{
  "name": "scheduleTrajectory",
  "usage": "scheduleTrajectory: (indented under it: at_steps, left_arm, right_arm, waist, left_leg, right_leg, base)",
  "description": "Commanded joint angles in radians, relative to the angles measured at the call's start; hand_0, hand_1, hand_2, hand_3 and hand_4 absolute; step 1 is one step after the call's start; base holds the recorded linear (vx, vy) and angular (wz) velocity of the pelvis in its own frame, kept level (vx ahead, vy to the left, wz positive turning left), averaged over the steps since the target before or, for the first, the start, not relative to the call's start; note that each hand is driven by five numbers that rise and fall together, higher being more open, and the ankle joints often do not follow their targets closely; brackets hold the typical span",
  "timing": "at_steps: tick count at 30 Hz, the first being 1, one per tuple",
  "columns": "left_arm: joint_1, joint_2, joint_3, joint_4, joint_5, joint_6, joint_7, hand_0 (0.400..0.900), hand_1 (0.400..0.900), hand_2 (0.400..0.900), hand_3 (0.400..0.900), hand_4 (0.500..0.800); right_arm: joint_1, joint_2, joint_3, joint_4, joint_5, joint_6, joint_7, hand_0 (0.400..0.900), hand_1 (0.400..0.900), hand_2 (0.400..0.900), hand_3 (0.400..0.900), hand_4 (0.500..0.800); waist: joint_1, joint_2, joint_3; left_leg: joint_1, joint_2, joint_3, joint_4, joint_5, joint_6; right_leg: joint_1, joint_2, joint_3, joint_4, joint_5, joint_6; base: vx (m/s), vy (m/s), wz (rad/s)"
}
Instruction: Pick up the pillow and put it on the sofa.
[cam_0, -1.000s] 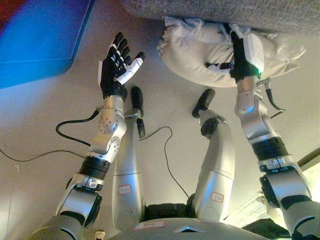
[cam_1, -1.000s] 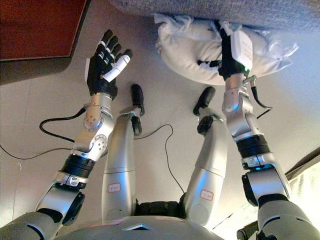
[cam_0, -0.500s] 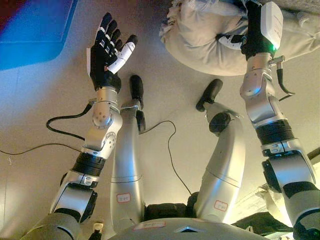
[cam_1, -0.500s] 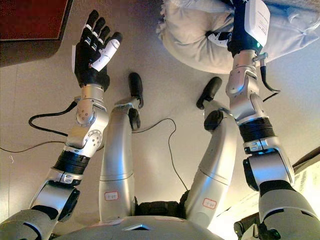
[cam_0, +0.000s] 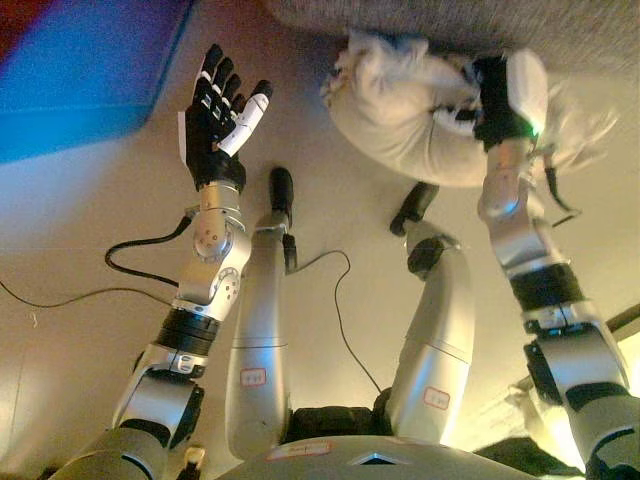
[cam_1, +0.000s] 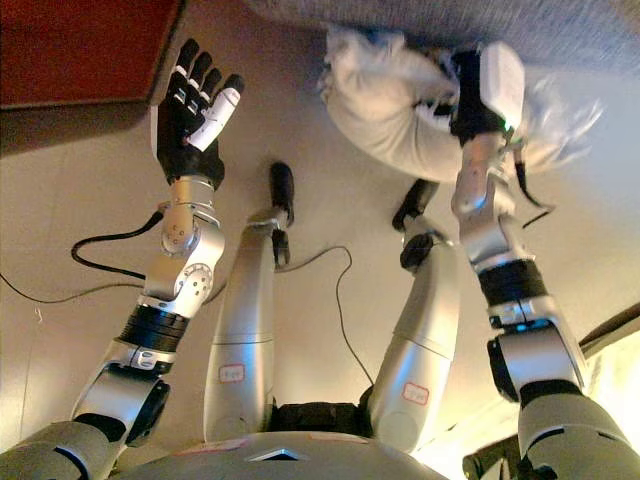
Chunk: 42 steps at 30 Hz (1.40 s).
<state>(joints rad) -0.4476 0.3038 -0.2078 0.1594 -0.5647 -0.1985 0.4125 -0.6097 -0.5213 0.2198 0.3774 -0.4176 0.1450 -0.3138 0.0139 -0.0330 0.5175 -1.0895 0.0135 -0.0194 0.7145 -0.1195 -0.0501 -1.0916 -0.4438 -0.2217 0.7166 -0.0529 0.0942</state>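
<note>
At twelve o'clock, along the top edge of the view, runs the grey textured front of the sofa (cam_0: 470, 25). Just below it, at about one o'clock, the white pillow (cam_0: 400, 120) is bunched and creased, its upper side close against the sofa's lower edge; whether it touches the floor (cam_0: 90, 240) cannot be told from either eye.

Right hand (cam_0: 490, 95): pressed into the pillow's right half, at one o'clock. Dark fingers are curled into the fabric, and a white-tipped one (cam_0: 462, 115) points across toward nine o'clock. Cloth puckers around the hand, so the hold reads as a grasp on the pillow. The pillow's far right end is blurred.

Left hand (cam_0: 220, 115): at eleven o'clock, well apart from the pillow, raised over bare floor. Fingers are straight and spread, pointing toward twelve to one o'clock, with the palm turned toward the pillow's side. It holds nothing and touches nothing.

At ten to eleven o'clock, in the upper left corner, a dark red tabletop stands raised above the beige floor, near the left hand.
</note>
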Motion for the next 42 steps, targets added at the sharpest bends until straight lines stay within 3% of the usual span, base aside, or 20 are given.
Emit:
scheduleTrajectory:
  at_steps: [1, 2, 5, 11, 14, 16, 18, 27, 36, 42]
  left_arm:
    - [0.043, 0.015, 0.05, -0.044, 0.021, -0.095, -0.017, 0.9, 0.9, 0.9, 0.9, 0.8]
    - [0.06, 0.016, 0.058, -0.048, 0.02, -0.102, -0.024, 0.9, 0.9, 0.9, 0.9, 0.8]
    - [0.119, 0.018, 0.08, -0.039, 0.029, -0.11, -0.033, 0.9, 0.9, 0.9, 0.9, 0.8]
    - [0.227, 0.014, 0.137, 0.022, 0.109, -0.089, -0.048, 0.9, 0.9, 0.9, 0.9, 0.8]
    - [0.301, 0.021, 0.175, 0.002, 0.135, -0.068, -0.073, 0.9, 0.9, 0.9, 0.9, 0.8]
    - [0.337, 0.016, 0.189, -0.009, 0.152, -0.057, -0.099, 0.9, 0.9, 0.9, 0.9, 0.8]
    - [0.367, 0.01, 0.199, -0.004, 0.158, -0.048, -0.117, 0.9, 0.9, 0.9, 0.9, 0.8]
    - [0.475, 0.009, 0.235, -0.066, 0.138, -0.052, -0.215, 0.9, 0.9, 0.9, 0.9, 0.8]
    - [0.543, 0.002, 0.252, -0.145, 0.046, -0.052, -0.256, 0.9, 0.9, 0.9, 0.9, 0.8]
    - [0.549, 0.06, 0.179, -0.184, -0.025, -0.068, -0.282, 0.9, 0.9, 0.9, 0.9, 0.8]
  right_arm:
    - [0.023, -0.019, -0.054, -0.207, -0.032, -0.145, -0.081, 0.4, 0.4, 0.4, 0.4, 0.5]
    - [0.05, -0.021, -0.062, -0.233, -0.037, -0.155, -0.08, 0.4, 0.4, 0.4, 0.4, 0.5]
    - [0.146, -0.017, -0.082, -0.273, -0.039, -0.19, -0.075, 0.4, 0.4, 0.4, 0.4, 0.5]
    - [0.289, -0.024, -0.137, -0.385, -0.022, -0.253, -0.034, 0.4, 0.4, 0.4, 0.4, 0.5]
    - [0.331, -0.016, -0.165, -0.462, 0.023, -0.284, -0.002, 0.4, 0.4, 0.4, 0.4, 0.5]
    - [0.353, -0.015, -0.191, -0.513, 0.043, -0.298, 0.018, 0.4, 0.4, 0.4, 0.4, 0.5]
    - [0.372, -0.002, -0.209, -0.53, 0.072, -0.305, 0.035, 0.4, 0.4, 0.4, 0.4, 0.5]
    - [0.363, 0.037, -0.26, -0.539, 0.174, -0.324, 0.067, 0.4, 0.4, 0.4, 0.4, 0.5]
    - [0.161, -0.021, -0.2, -0.299, 0.207, -0.284, 0.028, 0.4, 0.4, 0.4, 0.4, 0.5]
    - [-0.221, -0.19, -0.054, 0.149, 0.274, -0.229, -0.066, 0.4, 0.4, 0.4, 0.4, 0.5]
  waist:
    - [0.001, -0.028, -0.112]
    - [0.0, -0.03, -0.112]
    - [-0.001, -0.029, -0.135]
    - [-0.008, -0.029, -0.23]
    - [-0.003, -0.023, -0.294]
    - [-0.004, -0.022, -0.341]
    - [-0.004, -0.023, -0.394]
    - [0.021, -0.037, -0.473]
    - [0.098, -0.062, -0.447]
    - [0.186, -0.069, -0.394]
  left_leg:
    - [0.145, 0.023, -0.053, -0.123, -0.021, -0.023]
    - [0.184, 0.022, -0.054, -0.151, 0.013, -0.026]
    - [0.353, 0.038, -0.067, -0.219, 0.029, -0.039]
    - [0.732, 0.098, -0.027, -0.435, 0.067, -0.075]
    - [0.884, 0.112, -0.001, -0.533, 0.081, -0.082]
    - [0.959, 0.108, 0.023, -0.586, 0.085, -0.082]
    - [1.01, 0.096, 0.039, -0.625, 0.089, -0.075]
    - [1.107, 0.081, 0.083, -0.69, 0.079, -0.061]
    - [1.084, 0.081, 0.055, -0.682, 0.087, -0.061]
    - [0.993, 0.093, 0.015, -0.695, 0.131, -0.084]
  right_leg:
    - [0.167, -0.006, 0.012, -0.135, 0.052, 0.103]
    - [0.223, -0.008, -0.009, -0.181, 0.081, 0.089]
    - [0.43, 0.001, -0.057, -0.275, 0.091, 0.089]
    - [0.843, 0.033, -0.155, -0.493, 0.141, 0.121]
    - [0.984, 0.048, -0.178, -0.59, 0.169, 0.137]
    - [1.053, 0.048, -0.191, -0.642, 0.217, 0.157]
    - [1.096, 0.044, -0.204, -0.675, 0.208, 0.159]
    - [1.155, 0.033, -0.204, -0.718, 0.237, 0.167]
    - [1.167, 0.035, -0.234, -0.718, 0.237, 0.164]
    - [1.123, 0.056, -0.267, -0.729, 0.233, 0.158]
  base:
    - [0.04, -0.086, 0.01]
    - [0.06, -0.076, 0.01]
    - [0.17, -0.086, 0.01]
    - [0.2, -0.027, -0.13]
    - [0.18, 0.007, -0.23]
    - [0.12, 0.023, -0.1]
    - [0.1, 0.048, -0.05]
    - [0.05, 0.029, -0.08]
    - [0.03, -0.016, 0.16]
    - [-0.02, -0.052, 0.28]
